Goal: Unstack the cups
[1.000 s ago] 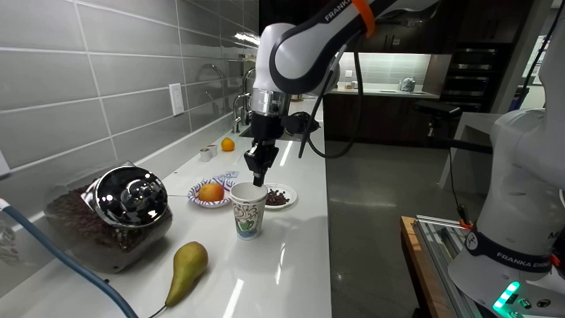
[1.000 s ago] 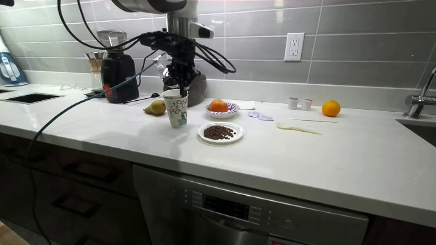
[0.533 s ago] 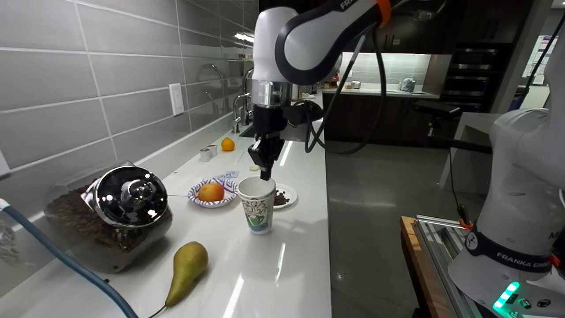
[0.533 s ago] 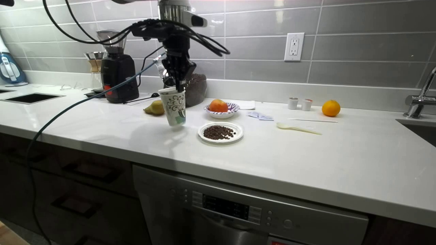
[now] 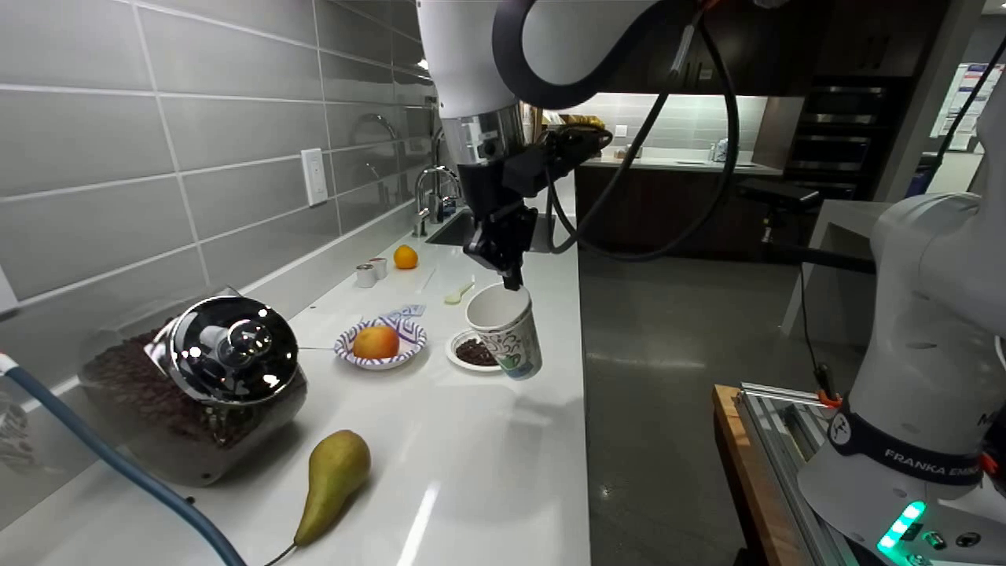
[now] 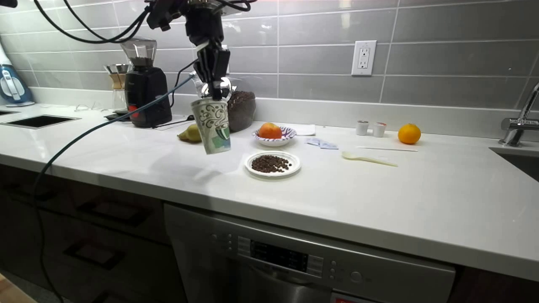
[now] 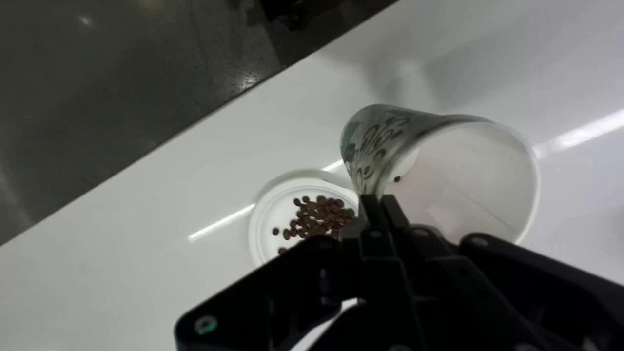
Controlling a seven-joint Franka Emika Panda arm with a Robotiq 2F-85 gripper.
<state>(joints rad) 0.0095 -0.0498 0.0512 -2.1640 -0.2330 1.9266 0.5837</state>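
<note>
Cup [image 5: 511, 336] hangs tilted just beneath the claw [image 7: 382, 202], which pinches it at the rim.

Looks along the surface [image 5: 471, 472] in an exterior view, toward tiles [image 6: 320, 59] in an exterior view, down in the wrist view (nearest); shares the plate [image 7: 282, 208] throughout.

The arm [image 5: 471, 71] moves up, its tilted tool [image 7: 381, 201] pinched tight.

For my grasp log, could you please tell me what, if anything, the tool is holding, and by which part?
The tool pinches a patterned paper cup by its rim; whether another is nested with it I cannot tell.
</note>
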